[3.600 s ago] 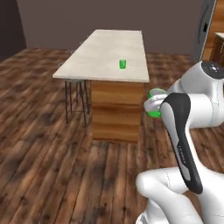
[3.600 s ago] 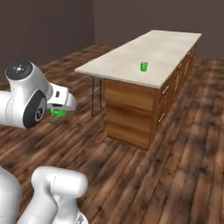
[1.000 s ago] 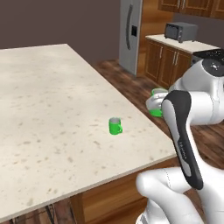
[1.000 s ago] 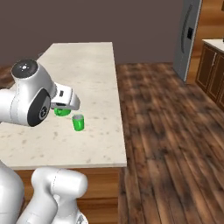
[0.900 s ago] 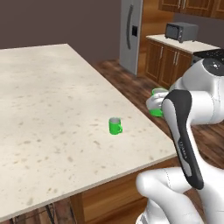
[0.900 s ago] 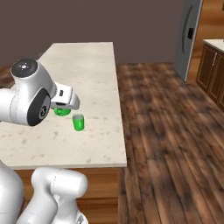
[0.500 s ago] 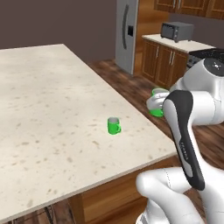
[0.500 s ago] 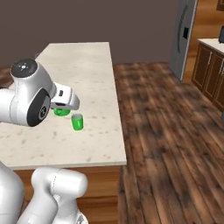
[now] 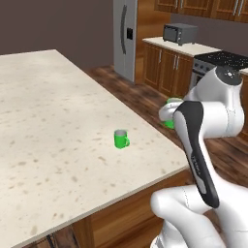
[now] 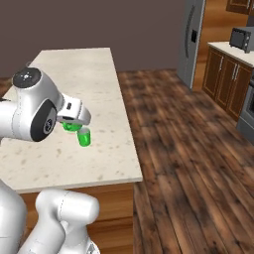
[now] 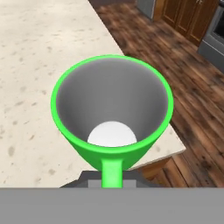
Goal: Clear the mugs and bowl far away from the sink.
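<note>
Jaws pinched nearly shut on the handle side of a green mug (image 11: 112, 127), the gripper (image 10: 73, 120) carries it in the air at the near corner of a pale speckled island counter (image 9: 53, 121), with wood floor (image 10: 188, 163) visible past the edge. In the hand view the held mug is seen from above, mouth open toward the camera, pale grey inside, its handle running down toward the fingers; its long axis runs roughly along the gripper's line of sight, so it appears close to upright, though the exact tilt cannot be told. A second mug (image 9: 121, 139) already stands upright on the counter, mouth up, handle turned toward the counter's near edge and the arm. In the right base view the carried mug sits just beside and above this standing one. The step in hand looks to be setting the carried mug down here; done well, that likely means moving further in over the stone away from the edge, lowering it level to one side of the standing mug so the two do not knock, and releasing only once its base rests flat. A refrigerator (image 9: 125, 38) and a microwave (image 9: 180, 34) stand beyond.
</note>
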Controlling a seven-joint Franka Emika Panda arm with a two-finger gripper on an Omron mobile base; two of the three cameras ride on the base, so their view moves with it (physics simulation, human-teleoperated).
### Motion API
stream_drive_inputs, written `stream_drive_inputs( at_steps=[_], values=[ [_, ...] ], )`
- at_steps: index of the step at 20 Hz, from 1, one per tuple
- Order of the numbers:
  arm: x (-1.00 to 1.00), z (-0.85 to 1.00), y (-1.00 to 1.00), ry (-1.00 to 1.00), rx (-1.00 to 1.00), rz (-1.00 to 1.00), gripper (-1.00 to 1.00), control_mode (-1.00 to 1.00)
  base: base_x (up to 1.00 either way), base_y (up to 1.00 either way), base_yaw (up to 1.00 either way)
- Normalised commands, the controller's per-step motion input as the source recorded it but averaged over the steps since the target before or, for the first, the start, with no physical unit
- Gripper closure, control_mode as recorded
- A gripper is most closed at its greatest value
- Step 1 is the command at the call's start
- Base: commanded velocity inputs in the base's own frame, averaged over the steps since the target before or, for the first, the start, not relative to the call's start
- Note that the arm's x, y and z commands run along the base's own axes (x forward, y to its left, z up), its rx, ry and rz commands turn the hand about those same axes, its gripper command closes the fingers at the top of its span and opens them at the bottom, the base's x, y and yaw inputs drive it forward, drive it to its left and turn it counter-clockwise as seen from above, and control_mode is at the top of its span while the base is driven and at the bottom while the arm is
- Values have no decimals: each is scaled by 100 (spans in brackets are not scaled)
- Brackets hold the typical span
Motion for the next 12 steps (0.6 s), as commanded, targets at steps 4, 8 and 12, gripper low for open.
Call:
stream_drive_inputs(
  at_steps=[4, 8, 12],
  values=[
    [29, -37, 0, 7, -2, -11, 100, -100, 0, 0, 0],
    [24, -44, 0, 7, 0, -2, 100, -100, 0, 0, 0],
    [26, -45, 0, 1, 0, 0, 100, -100, 0, 0, 0]
  ],
)
